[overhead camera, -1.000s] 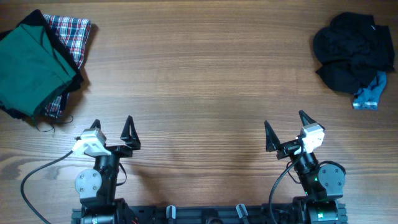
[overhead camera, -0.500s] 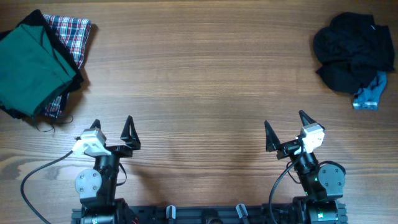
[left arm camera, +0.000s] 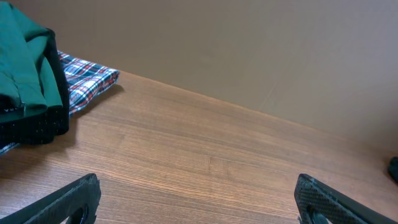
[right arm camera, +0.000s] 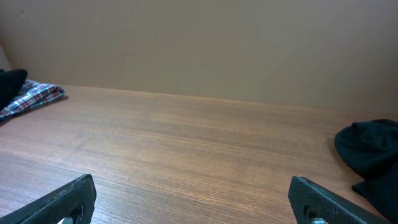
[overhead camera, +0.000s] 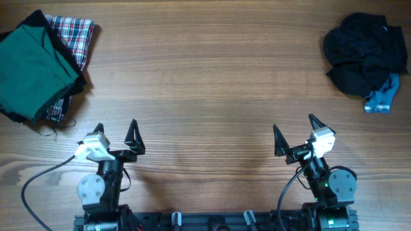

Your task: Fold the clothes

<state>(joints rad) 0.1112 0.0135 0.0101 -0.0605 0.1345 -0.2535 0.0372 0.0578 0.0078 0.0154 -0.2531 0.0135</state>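
At near edge of brown wooden table [overhead camera: 205, 83], noted left gripper [overhead camera: 115, 128] and right gripper [overhead camera: 293, 125] wide open, empty, unmoved since before; crumpled black clothing heap [overhead camera: 363, 51] untouched, folding unstarted.

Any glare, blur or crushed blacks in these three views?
Overhead: sharp, evenly lit, no glare on the wooden table; the crumpled black clothing pile reads nearly solid, few folds visible. Left wrist: sharp, folded green garment cut by the left edge. Right wrist: sharp, flat light, black pile cropped at right.
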